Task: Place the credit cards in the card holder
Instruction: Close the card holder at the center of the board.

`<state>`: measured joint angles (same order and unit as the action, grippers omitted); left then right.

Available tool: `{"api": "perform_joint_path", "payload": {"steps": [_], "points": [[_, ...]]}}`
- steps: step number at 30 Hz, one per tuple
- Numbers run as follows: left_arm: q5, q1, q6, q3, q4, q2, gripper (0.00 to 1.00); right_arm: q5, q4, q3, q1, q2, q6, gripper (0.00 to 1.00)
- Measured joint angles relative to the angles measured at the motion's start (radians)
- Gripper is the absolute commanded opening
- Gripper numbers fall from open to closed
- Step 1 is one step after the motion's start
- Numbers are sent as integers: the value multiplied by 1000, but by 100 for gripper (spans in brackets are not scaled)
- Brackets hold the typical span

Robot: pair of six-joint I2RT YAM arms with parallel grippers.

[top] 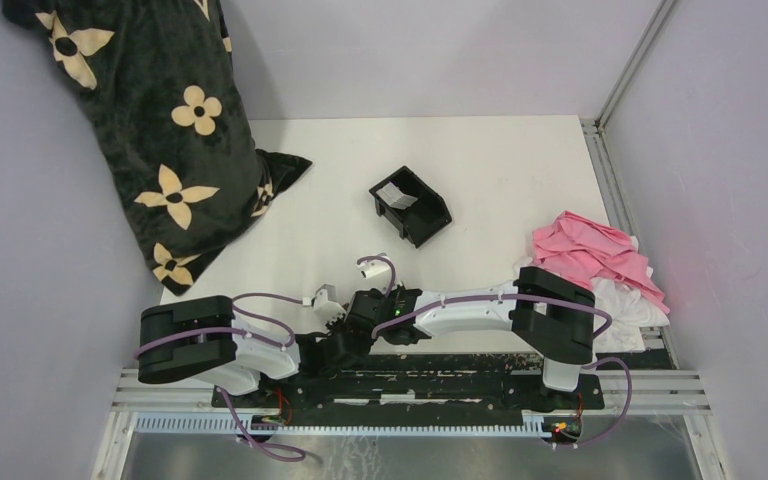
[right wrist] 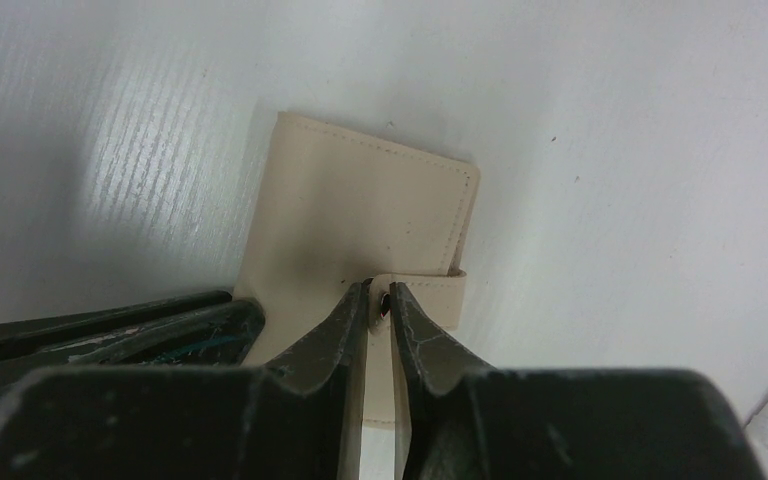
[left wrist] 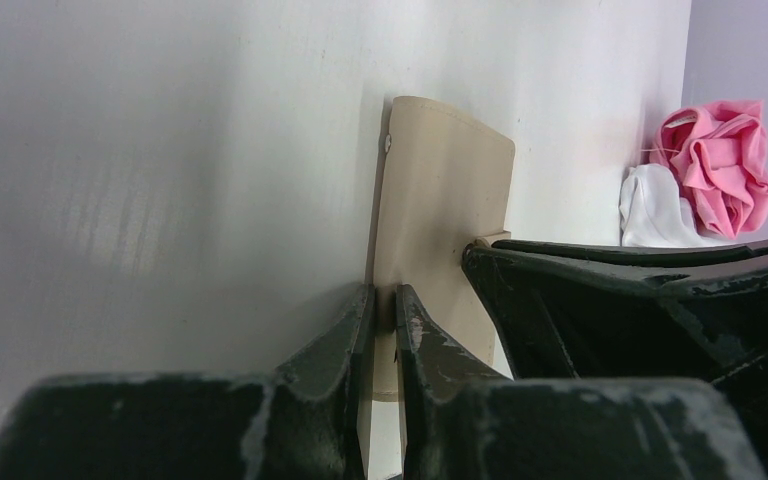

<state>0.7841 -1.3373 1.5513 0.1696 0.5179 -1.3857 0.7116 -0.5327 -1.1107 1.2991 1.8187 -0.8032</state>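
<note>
Your left gripper point(left wrist: 385, 300) had its jaws nipped shut on an edge of the small tan-beige leather-like folding card holder point(left wrist: 442, 210), which lay on the white surface point(left wrist: 160, 150); your right gripper point(right wrist: 380, 295) had its jaws a sliver apart at the snap tab point(right wrist: 428, 292), hold unclear; it looked light, floppy and slick; edges were your best purchase.

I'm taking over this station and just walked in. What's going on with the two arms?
Both arms are working on the tan card holder at the near edge of the table. The left tool pinches one edge of it, jaws shut on it. The right tool sits at the snap tab, jaws nearly together; whether it grips the tab is unclear. The holder is folded, no card showing in it. One pale card lies in the black tray farther back.
</note>
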Motion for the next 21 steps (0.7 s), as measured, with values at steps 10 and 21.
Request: {"api": "perform_joint_path", "payload": {"steps": [10,21], "points": [[0,0,0,-1,1,0,17,1,1,0,-2,0,0,20],[0,0,0,-3,4,0,17,13,-5,0,4,-24,1,24]]}}
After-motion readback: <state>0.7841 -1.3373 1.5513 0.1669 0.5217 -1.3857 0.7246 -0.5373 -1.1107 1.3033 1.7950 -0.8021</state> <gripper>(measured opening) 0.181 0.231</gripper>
